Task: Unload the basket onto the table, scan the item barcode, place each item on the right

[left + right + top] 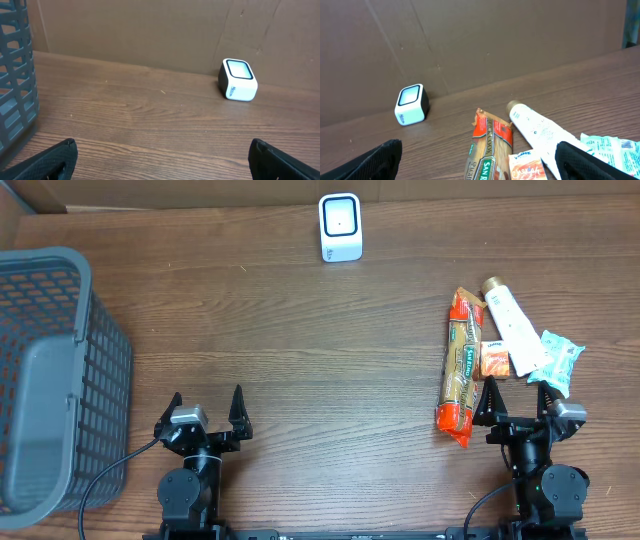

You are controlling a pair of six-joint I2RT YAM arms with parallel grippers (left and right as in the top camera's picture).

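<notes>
The wood-grain desk is carrying a grey lattice basket at left. The left claw and right claw are hanging spread, empty. Just ahead of the right one, a long crinkly pasta pack is lying flat. It is likely light, slippery and brittle inside, so best pinched across its middle. The small glossy scanner is standing far off.

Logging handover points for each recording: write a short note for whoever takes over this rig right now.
Left end effector: open, holding nothing, beside the basket.
Right end effector: open, holding nothing, just short of the items.
Scanner: upright at the far edge of the table, middle.
Items: pasta packet, white tube, small orange box and teal packet lie together on the right.
Done: nothing; no item is lifted.
Left: pick an item and show its barcode to the scanner.
</notes>
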